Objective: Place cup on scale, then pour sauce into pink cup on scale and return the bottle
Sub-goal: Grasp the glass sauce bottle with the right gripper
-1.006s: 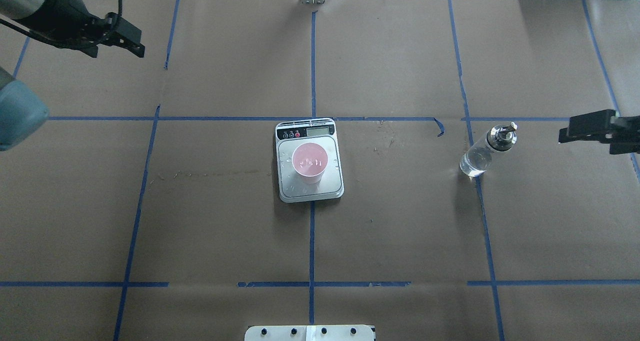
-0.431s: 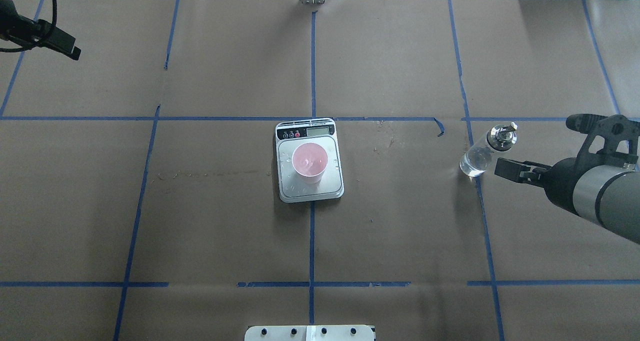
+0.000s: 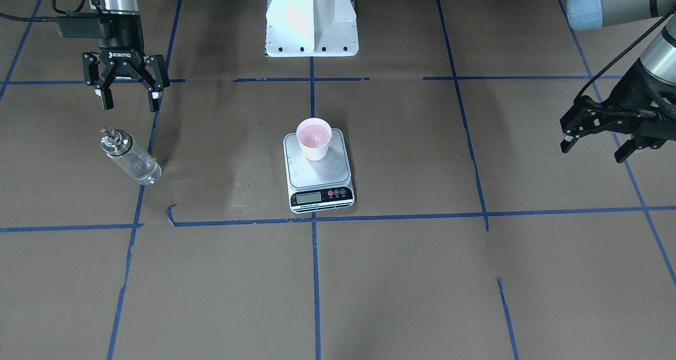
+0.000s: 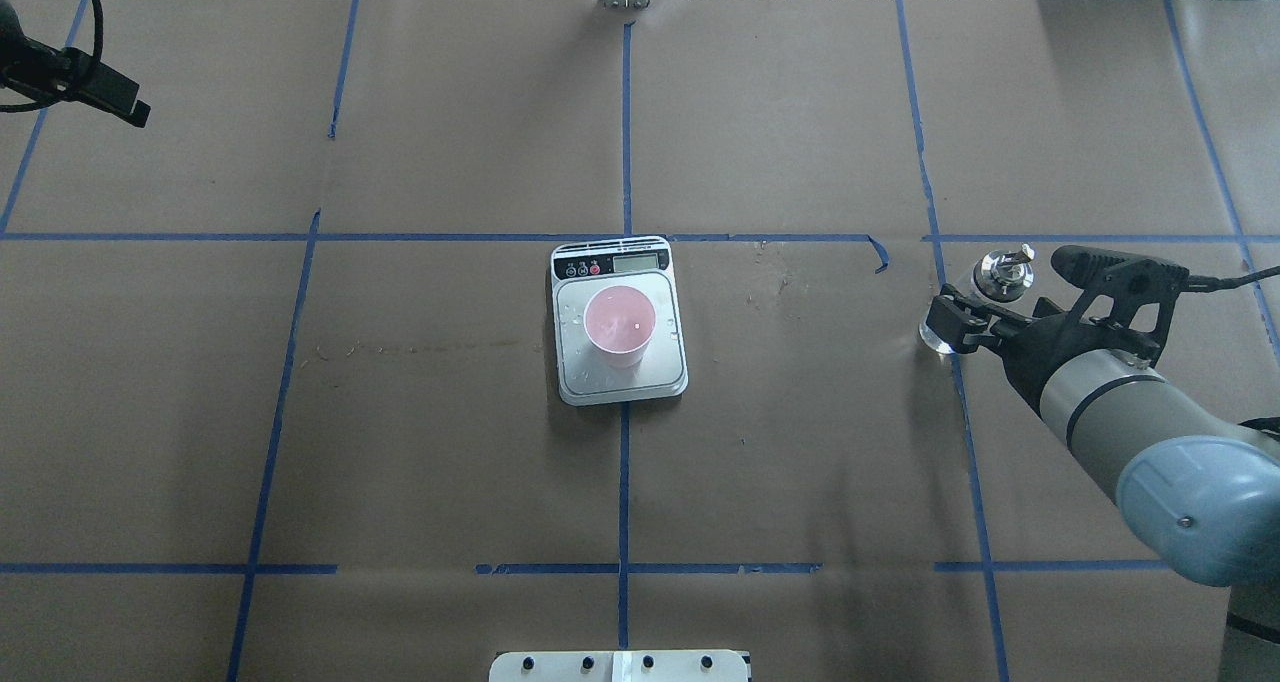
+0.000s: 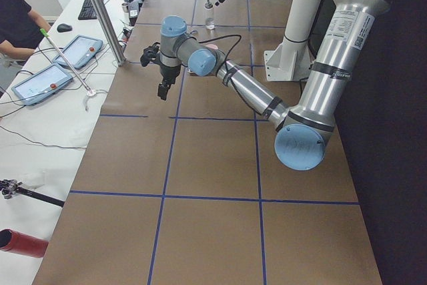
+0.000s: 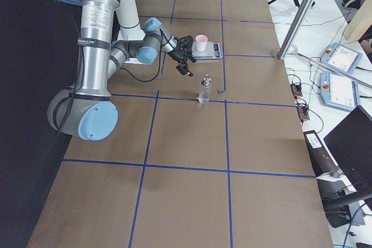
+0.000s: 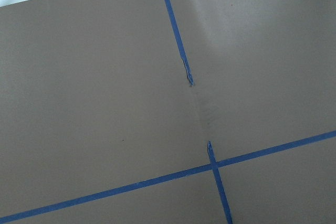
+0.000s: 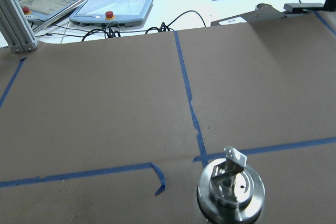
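The pink cup (image 4: 620,324) stands upright on the scale (image 4: 574,372) at the table's middle; both show in the front view, cup (image 3: 313,138) on scale (image 3: 317,176). The clear bottle (image 4: 1005,272) stands upright to the right, free of any grip; it also shows in the front view (image 3: 129,158) and the right wrist view (image 8: 231,190). My right gripper (image 3: 130,105) is open, just on the robot's side of the bottle and apart from it. My left gripper (image 3: 592,144) is open and empty, far out at the table's left end.
Blue tape lines cross the brown table cover. A torn tape end (image 4: 880,254) lies between the scale and the bottle. The white robot base (image 3: 311,22) stands at the near edge. Tablets (image 5: 40,81) and a person sit beyond the far edge.
My right arm has swung in from the right edge, bringing the open gripper close in front of the bottle. My left gripper has drawn back toward the left edge. Cup, scale and bottle have not moved.
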Robot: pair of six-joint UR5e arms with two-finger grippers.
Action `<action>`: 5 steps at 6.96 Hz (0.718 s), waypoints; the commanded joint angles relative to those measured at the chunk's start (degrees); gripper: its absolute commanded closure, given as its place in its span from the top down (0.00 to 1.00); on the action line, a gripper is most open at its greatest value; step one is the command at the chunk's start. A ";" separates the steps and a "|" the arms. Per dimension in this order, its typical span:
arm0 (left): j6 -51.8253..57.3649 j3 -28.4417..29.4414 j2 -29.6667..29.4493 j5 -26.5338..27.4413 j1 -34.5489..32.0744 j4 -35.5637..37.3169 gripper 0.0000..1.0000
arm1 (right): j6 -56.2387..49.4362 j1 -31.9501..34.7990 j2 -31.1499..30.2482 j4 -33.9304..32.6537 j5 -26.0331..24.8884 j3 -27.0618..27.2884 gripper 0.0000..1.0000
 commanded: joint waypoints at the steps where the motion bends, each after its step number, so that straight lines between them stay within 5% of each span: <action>1: 4.35 1.14 0.78 0.27 -0.09 0.03 1.00 | 0.14 -2.86 0.46 0.35 -9.85 -6.14 1.00; 3: 10.09 3.77 0.96 0.45 -2.28 -0.14 1.00 | 0.32 -3.40 0.63 1.83 -12.68 -11.06 1.00; 5: 10.19 4.31 0.96 0.45 -2.55 -0.14 1.00 | -0.56 -3.57 1.33 12.71 -14.01 -18.44 1.00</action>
